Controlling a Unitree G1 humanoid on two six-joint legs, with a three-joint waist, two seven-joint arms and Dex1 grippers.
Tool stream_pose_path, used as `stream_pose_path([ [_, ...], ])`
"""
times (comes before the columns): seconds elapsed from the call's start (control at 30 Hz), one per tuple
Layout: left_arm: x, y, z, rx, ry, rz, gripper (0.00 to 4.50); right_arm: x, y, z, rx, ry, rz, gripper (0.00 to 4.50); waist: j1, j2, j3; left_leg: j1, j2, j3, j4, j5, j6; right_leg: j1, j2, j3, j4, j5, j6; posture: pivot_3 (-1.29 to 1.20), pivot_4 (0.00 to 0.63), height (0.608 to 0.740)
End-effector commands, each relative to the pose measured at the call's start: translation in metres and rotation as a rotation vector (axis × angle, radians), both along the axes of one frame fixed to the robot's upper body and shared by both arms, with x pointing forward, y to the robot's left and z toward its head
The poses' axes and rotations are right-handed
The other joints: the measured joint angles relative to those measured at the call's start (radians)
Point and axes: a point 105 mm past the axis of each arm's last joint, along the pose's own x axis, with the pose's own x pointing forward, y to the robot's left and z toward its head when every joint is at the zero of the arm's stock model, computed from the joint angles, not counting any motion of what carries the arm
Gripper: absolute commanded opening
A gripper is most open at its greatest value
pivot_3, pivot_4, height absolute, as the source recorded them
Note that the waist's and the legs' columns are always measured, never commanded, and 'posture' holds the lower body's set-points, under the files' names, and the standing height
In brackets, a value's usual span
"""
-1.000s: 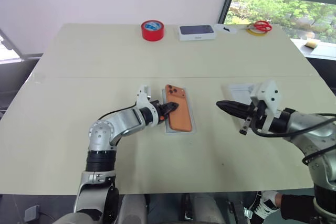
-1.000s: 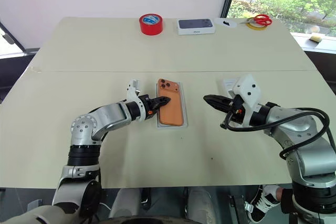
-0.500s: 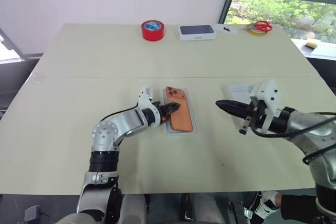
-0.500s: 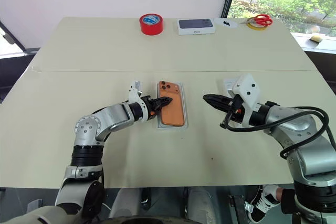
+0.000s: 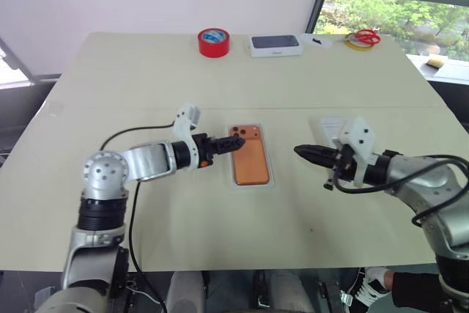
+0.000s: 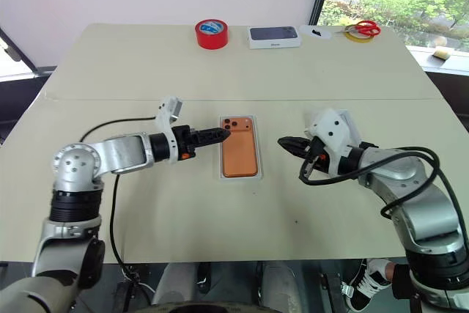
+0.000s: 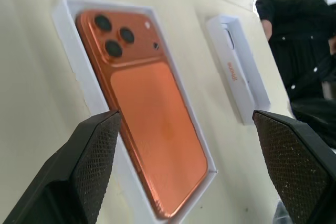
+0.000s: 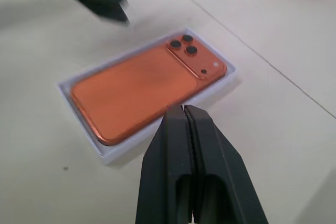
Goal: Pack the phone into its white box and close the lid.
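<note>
Left wrist view: phone [image 7: 152, 114] lies camera side up inside the white box [image 7: 73, 56], seated flat. Left gripper [image 5: 233, 143] sits just left of the box, fingers spread wide, holding nothing. Right gripper [image 5: 302, 152] hangs to the right of the box, fingers pressed together, empty. Lid [image 7: 237, 74] rests on the table right of the box, apart from it, near the right arm. Judgement: phone placement looks done, lid step comes later. Next move calls for bringing both grippers to the sides of the box, while the lid stays on the table.
</note>
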Motion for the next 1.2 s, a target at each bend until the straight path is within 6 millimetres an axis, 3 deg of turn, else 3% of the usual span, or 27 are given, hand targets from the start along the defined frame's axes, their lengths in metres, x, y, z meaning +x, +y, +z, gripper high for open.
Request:
stream_pose_path([
  [0.03,0.012,0.022,0.015,0.122,-0.165,0.095,3.99,0.014,0.001,-0.003,-0.09,-0.025,-0.054,0.0,-0.003,0.0,0.0,0.0,0.0,0.0,0.0,0.0,0.0,0.0,0.0,0.0,0.0,0.0,0.0,0.0,0.15,0.73],
  [0.13,0.014,0.028,0.002,0.322,-0.263,0.086,2.92,0.027,0.008,-0.008,-0.098,-0.007,-0.101,0.0,-0.005,0.0,0.0,0.0,0.001,0.001,-0.002,0.0,-0.001,-0.002,0.001,0.0,0.0,0.0,0.0,0.0,0.15,0.73],
  [0.33,0.012,0.009,-0.034,0.511,-0.302,-0.043,0.06,0.037,0.033,-0.027,-0.16,0.026,-0.104,0.0,0.001,0.001,0.0,-0.004,0.0,0.003,-0.001,0.0,-0.001,-0.003,0.001,0.0,-0.001,0.0,0.0,0.0,0.15,0.73],
  [0.43,0.012,0.0,-0.048,0.555,-0.278,-0.082,0.06,0.044,0.042,-0.035,-0.171,0.035,-0.133,0.0,-0.002,0.001,0.0,-0.006,0.001,0.003,0.0,0.0,-0.001,-0.006,0.001,-0.001,0.0,0.0,0.0,0.0,0.15,0.73],
  [0.57,0.01,-0.018,-0.047,0.499,-0.286,-0.13,0.06,0.046,0.05,-0.045,-0.195,0.052,-0.134,0.0,-0.001,0.001,0.0,-0.006,0.001,0.003,0.001,0.001,-0.001,-0.006,0.001,-0.001,0.001,0.0,0.0,0.0,0.15,0.73],
  [0.77,0.004,-0.05,-0.047,0.44,-0.286,-0.24,0.06,0.042,0.052,-0.041,-0.193,0.05,-0.109,0.0,0.001,0.001,0.0,-0.006,0.001,0.003,0.002,0.001,0.0,-0.005,0.001,-0.001,0.001,0.0,0.0,0.0,0.15,0.73],
  [0.93,0.0,-0.082,-0.049,0.385,-0.284,-0.336,0.06,0.035,0.036,-0.038,-0.221,0.055,-0.12,0.0,0.011,0.001,0.0,-0.006,0.0,0.002,0.003,0.0,0.0,-0.005,0.0,-0.002,0.001,0.0,0.0,0.0,0.15,0.73],
  [1.2,-0.014,-0.144,-0.05,0.305,-0.292,-0.533,0.06,0.006,-0.014,-0.047,-0.309,0.119,-0.193,0.0,0.029,0.001,0.0,-0.007,-0.001,0.002,0.004,-0.001,0.001,-0.004,0.0,-0.002,0.0,0.0,0.001,0.0,0.15,0.73],
])
